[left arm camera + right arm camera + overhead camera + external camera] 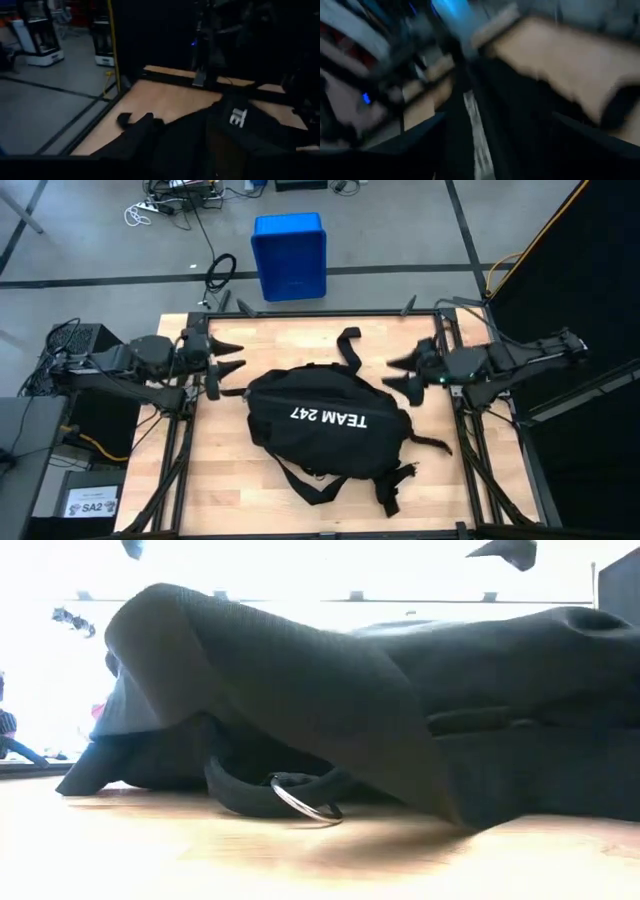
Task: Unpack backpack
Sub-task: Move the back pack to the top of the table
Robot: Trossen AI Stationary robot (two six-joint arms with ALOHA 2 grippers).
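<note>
The right wrist view is smeared by motion, so little more than light wood and dark shapes can be made out in it. The low view is filled almost wholly by black fabric of the backpack (330, 710), with one strap looping down to a metal ring (305, 805) on the wood; only two dark finger tips poke in at its top edge, and the room behind is washed out. The left wrist view is dim, and part of the white lettering (238, 117) shows there as a fragment, cut off.

From above, the backpack (325, 420) lies in the middle of the wooden table (480, 480), straps trailing toward the far edge and the near right corner. White lettering on it reads "TEAM 247" (328, 417), upside down in that view. A small label reading what looks like "SA2" (92, 505) sits on the left, off the table.

The left gripper (228, 357) hovers just beside the bag's left end, fingers spread with a clear gap, holding nothing. The right gripper (402, 372) hangs just beside the bag's right end, its fingers also parted and empty.

A blue crate (289, 254) stands on the floor beyond the table
</note>
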